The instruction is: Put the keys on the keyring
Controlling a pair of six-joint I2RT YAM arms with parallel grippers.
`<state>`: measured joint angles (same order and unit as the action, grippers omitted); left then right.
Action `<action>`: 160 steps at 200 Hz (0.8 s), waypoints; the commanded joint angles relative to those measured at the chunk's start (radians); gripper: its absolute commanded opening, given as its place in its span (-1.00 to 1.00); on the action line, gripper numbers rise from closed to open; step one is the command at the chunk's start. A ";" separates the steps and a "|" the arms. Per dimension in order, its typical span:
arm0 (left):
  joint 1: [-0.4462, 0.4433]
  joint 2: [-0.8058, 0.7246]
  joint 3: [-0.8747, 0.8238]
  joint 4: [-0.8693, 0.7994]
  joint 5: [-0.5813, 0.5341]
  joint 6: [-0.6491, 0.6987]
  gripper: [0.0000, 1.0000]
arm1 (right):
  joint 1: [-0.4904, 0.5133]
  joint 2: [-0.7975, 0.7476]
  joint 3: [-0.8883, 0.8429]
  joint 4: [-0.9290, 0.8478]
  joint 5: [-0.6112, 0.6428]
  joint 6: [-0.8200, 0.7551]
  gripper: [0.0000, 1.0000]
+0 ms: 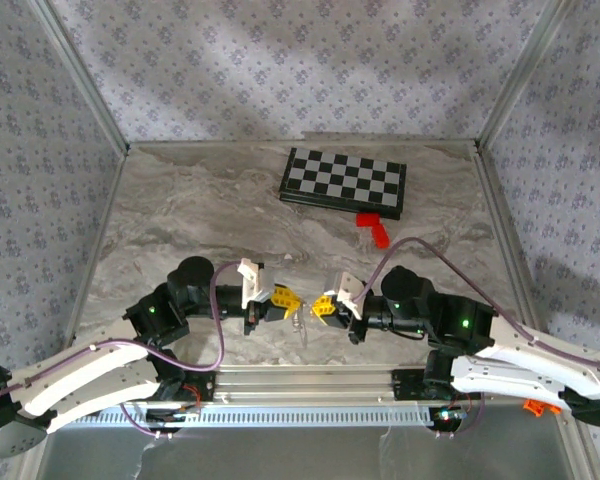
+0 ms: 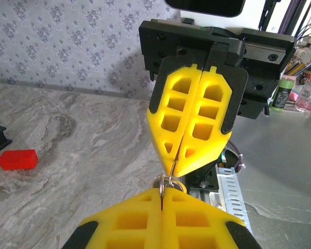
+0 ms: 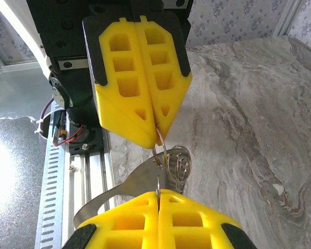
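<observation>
The thin silvery keyring (image 3: 179,162) hangs upright in mid-air; a flat key blade (image 3: 114,194), perhaps, touches it.

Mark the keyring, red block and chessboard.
keyring (image 3: 179,162): right wrist view, on its coiled loops.
red block (image 2: 18,159): left wrist view, middle of its side face.
chessboard (image 1: 345,182): top external view, centre of the chequered face.

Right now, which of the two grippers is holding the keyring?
The left gripper: the keyring hangs in wire loops from its closed fingertips, whereas the right gripper pinches the flat silvery key.
</observation>
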<state>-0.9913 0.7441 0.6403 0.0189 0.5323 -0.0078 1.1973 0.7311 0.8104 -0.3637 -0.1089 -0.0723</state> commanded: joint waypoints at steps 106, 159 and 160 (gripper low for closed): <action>-0.014 0.014 0.051 0.013 0.040 0.016 -1.00 | -0.033 -0.004 0.019 0.022 -0.017 -0.009 -1.00; -0.015 0.015 0.054 0.010 0.034 0.019 -1.00 | -0.035 0.002 0.024 0.028 -0.031 -0.011 -1.00; -0.015 0.015 0.054 0.010 0.034 0.019 -1.00 | -0.035 0.002 0.024 0.028 -0.031 -0.011 -1.00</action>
<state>-0.9981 0.7612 0.6464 0.0181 0.5426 -0.0074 1.1690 0.7349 0.8104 -0.3595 -0.1249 -0.0723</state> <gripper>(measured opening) 0.045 0.051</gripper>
